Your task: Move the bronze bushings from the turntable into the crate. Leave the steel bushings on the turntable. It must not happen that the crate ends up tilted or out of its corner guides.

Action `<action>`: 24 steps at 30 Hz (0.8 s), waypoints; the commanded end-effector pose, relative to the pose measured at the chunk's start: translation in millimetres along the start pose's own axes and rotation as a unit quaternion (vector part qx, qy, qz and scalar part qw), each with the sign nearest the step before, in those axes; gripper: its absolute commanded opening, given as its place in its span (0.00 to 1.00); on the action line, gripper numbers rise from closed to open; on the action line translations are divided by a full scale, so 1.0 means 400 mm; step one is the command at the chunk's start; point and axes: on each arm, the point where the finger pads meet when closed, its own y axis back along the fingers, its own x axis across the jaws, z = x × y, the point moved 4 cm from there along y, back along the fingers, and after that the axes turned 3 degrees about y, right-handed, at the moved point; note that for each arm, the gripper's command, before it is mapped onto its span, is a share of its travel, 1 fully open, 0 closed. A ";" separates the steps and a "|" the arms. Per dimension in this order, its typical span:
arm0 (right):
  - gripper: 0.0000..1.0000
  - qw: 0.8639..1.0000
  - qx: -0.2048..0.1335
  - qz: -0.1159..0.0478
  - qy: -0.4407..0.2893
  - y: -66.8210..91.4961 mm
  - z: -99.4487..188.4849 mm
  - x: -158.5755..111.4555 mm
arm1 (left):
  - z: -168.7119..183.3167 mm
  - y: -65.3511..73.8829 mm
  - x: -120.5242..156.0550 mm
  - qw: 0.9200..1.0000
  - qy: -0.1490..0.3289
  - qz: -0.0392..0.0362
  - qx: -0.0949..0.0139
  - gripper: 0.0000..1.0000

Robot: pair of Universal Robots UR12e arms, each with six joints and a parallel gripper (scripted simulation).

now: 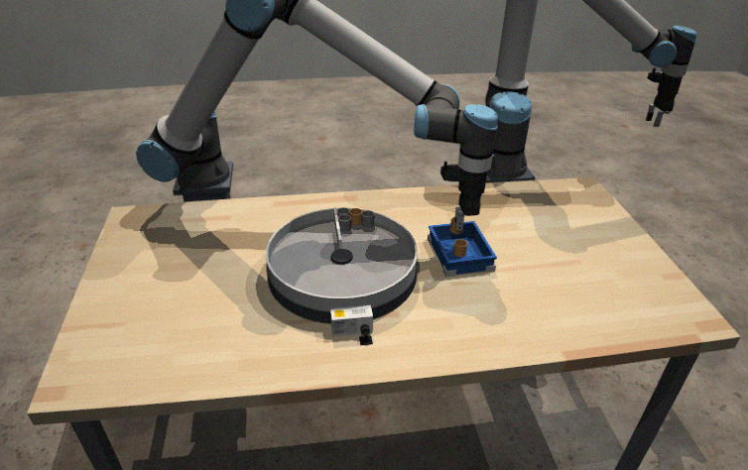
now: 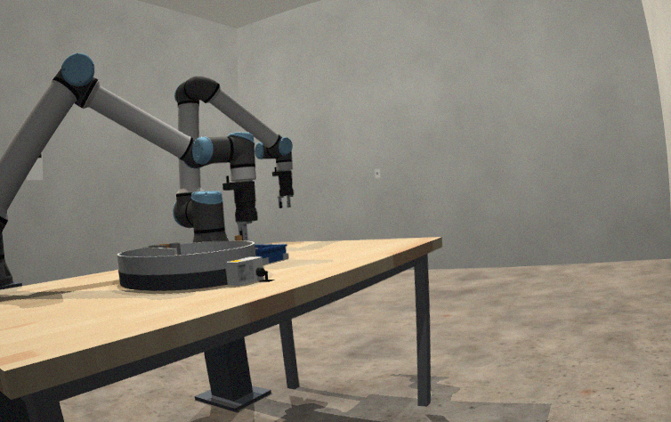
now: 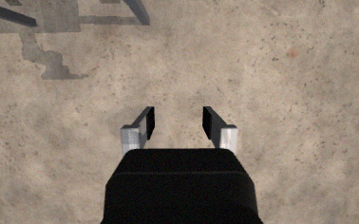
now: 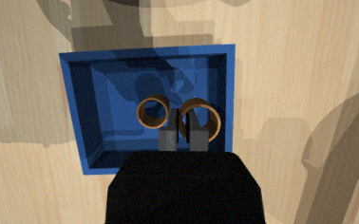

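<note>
My right gripper (image 1: 458, 226) (image 4: 181, 119) is shut on the wall of a bronze bushing (image 1: 454, 225) (image 4: 196, 102), over the crate's far part. Another bronze bushing (image 1: 459, 248) (image 4: 162, 99) stands in the blue crate (image 1: 475, 267) (image 2: 274, 253) (image 4: 66, 95). The crate looks level between its corner guides. On the grey turntable (image 1: 308, 291) (image 2: 170, 265), one bronze bushing (image 1: 355, 216) stands at the far rim among steel bushings (image 1: 367, 218) (image 1: 344, 222). My left gripper (image 1: 654, 119) (image 2: 285, 202) (image 3: 179, 116) is open and empty, off the table to the right in the top view.
A thin divider bar (image 1: 338, 230) runs from the turntable's dark hub (image 1: 341, 255) to the far rim beside the bushings. A white box (image 1: 351, 320) sits at the turntable's near side. Grey corner guides (image 1: 450, 272) sit at the crate's base. The turntable wall is close to the crate.
</note>
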 end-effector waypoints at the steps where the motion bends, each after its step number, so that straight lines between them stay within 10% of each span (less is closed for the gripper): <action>1: 0.00 1.000 -0.001 0.000 0.000 0.002 0.002 0.002 | -0.004 -0.001 0.005 1.000 0.000 0.001 0.000 1.00; 24: 0.00 1.000 0.001 0.001 0.000 -0.064 0.000 0.002 | -0.004 -0.001 0.005 1.000 0.000 0.001 0.000 1.00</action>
